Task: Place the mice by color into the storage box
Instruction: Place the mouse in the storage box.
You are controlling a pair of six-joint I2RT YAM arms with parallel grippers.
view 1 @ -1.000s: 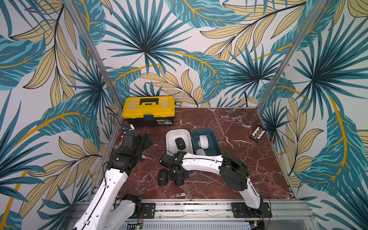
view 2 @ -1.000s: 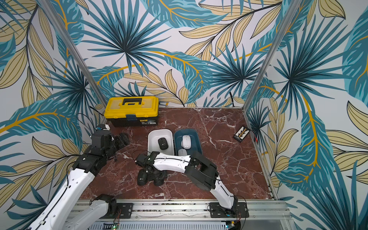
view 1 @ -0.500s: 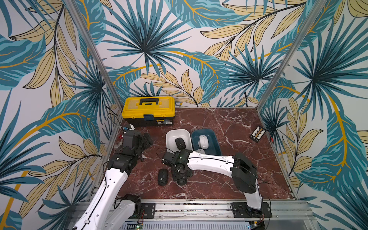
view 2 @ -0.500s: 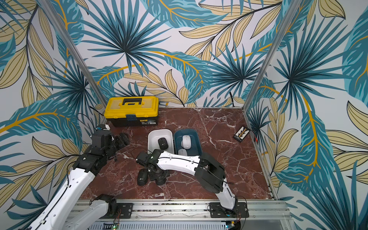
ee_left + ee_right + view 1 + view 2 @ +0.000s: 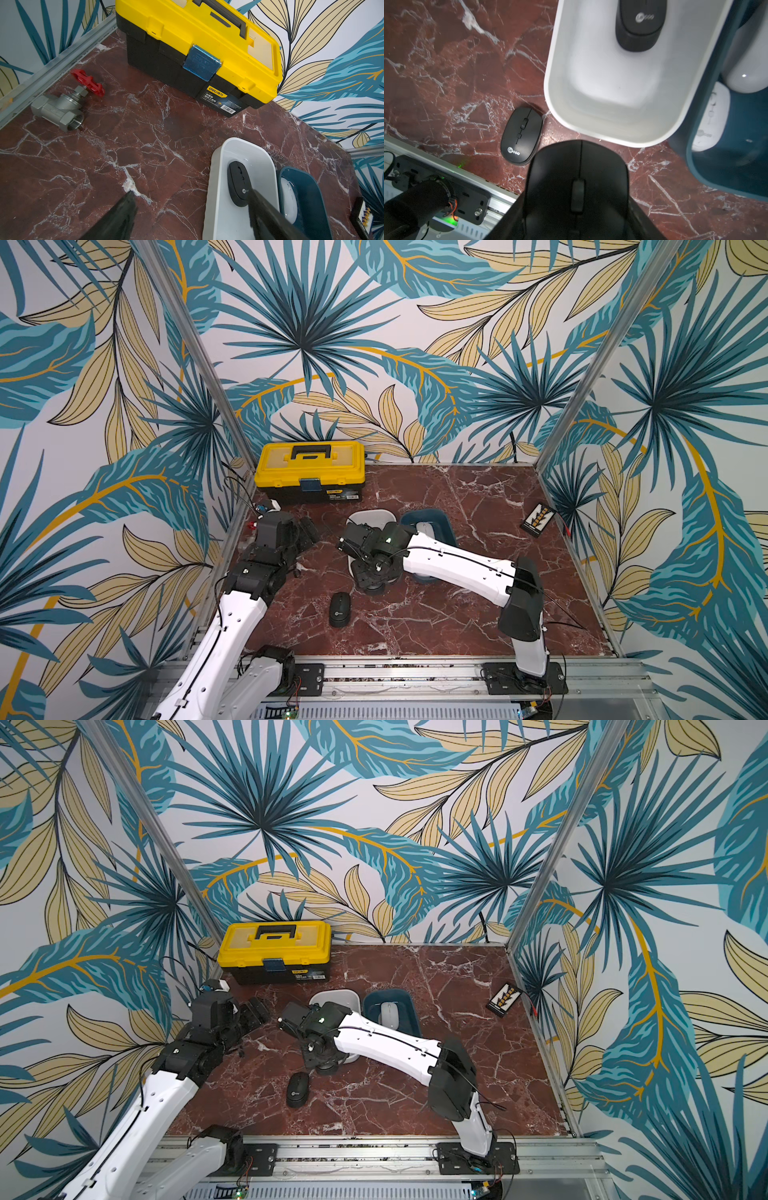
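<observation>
white bin (image 5: 370,515): largely under the right arm (image 5: 453,564).
held black mouse (image 5: 577,187): rear cut by frame edge.
small tray (image 5: 538,519), 2 o'clock of white bin: contents unreadable.

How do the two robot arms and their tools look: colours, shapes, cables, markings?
Both arms, the left arm and the right arm, have smooth white shells with black joints; thin black cables run along them. A green light glows on the right wrist. The left tool and right tool have black, tapering fingers.
</observation>
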